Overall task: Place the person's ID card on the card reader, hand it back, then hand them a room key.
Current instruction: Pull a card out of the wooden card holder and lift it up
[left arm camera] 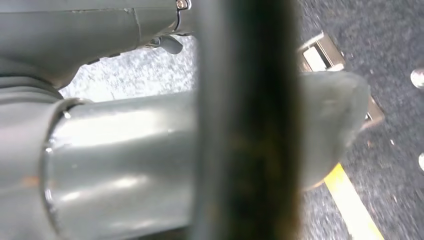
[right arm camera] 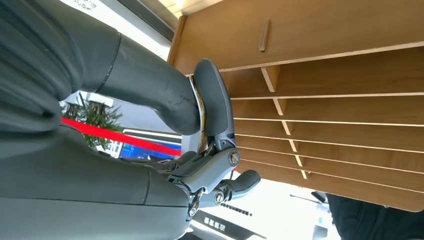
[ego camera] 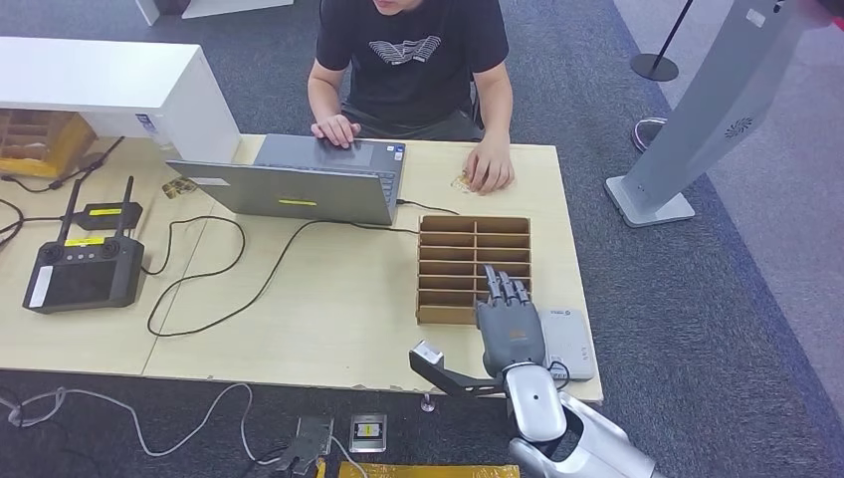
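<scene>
While the right hand (ego camera: 510, 329) hovers over the near edge of the card rack (ego camera: 473, 267) (fingers extended, holding a room key card), the ID card (ego camera: 461, 183) remains beyond the rack under the person's hand (ego camera: 489, 169), so handing over the key card comes next.

Bare table (ego camera: 328, 309) lies left of the slotted box (ego camera: 474, 267); laptop (ego camera: 299, 189) and cable (ego camera: 214, 289) crowd farther left.

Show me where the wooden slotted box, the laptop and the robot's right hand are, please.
wooden slotted box (ego camera: 474, 255): head view, on the dividers near its middle.
laptop (ego camera: 299, 191): head view, on the back of its open lid.
right hand (ego camera: 510, 329): head view, on the grey back of the hand.
</scene>
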Action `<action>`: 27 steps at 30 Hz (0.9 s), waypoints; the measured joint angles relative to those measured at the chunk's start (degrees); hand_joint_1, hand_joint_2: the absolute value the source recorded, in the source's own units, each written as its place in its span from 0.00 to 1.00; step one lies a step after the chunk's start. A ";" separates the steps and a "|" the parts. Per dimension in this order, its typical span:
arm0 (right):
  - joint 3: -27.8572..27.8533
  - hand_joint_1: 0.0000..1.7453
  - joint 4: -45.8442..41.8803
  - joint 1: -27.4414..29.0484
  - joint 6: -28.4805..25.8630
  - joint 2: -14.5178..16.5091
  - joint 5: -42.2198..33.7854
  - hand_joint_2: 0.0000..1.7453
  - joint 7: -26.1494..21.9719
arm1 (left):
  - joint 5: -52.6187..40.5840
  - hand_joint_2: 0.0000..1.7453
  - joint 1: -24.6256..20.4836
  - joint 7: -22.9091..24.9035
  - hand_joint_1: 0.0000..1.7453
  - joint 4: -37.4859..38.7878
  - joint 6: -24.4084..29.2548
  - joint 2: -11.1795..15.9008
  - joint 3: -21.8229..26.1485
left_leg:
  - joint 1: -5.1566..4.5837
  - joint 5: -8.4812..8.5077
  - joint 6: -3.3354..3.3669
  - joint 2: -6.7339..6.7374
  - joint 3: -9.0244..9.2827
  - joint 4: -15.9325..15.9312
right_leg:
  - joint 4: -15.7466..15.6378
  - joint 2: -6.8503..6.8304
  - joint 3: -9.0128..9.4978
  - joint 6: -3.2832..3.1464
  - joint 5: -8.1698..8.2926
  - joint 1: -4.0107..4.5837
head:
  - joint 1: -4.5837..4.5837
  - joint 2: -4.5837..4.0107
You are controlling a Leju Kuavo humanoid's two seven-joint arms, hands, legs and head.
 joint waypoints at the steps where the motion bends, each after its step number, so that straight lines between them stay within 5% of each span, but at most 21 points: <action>1: 0.25 1.00 0.04 0.05 -0.13 -0.09 0.31 1.00 0.04 | 0.00 0.00 0.67 -0.49 0.00 0.01 0.76 -0.67 -0.02 | 0.00 0.00 0.00 0.01 0.00 0.00 | 0.00 0.02 0.00 0.00 0.00 0.00 | -0.01 0.00; 15: -1.29 1.00 -2.59 0.24 -3.09 -1.13 6.22 1.00 0.20 | -4.06 0.00 1.77 -0.42 0.00 -0.37 -0.22 -1.75 -0.02 | 0.01 0.00 0.00 0.05 0.01 0.00 | 0.02 0.06 -0.01 0.00 0.00 0.02 | 0.00 0.00; 19: -2.90 1.00 -4.70 -0.49 -3.47 -1.23 8.98 1.00 0.20 | -6.03 0.00 -0.29 0.06 0.00 -0.43 -5.35 -0.01 -0.26 | 0.01 0.02 0.00 0.02 0.02 0.00 | 0.02 -0.02 0.02 0.00 0.02 0.02 | 0.02 0.00; 27: -7.00 1.00 -10.73 -1.11 -3.85 -1.41 13.04 1.00 0.20 | -8.33 0.00 -1.14 0.07 0.00 -0.85 -5.06 1.52 -0.41 | 0.02 0.04 -0.03 0.04 0.04 0.00 | 0.04 0.03 0.01 -0.01 0.03 0.02 | 0.01 0.00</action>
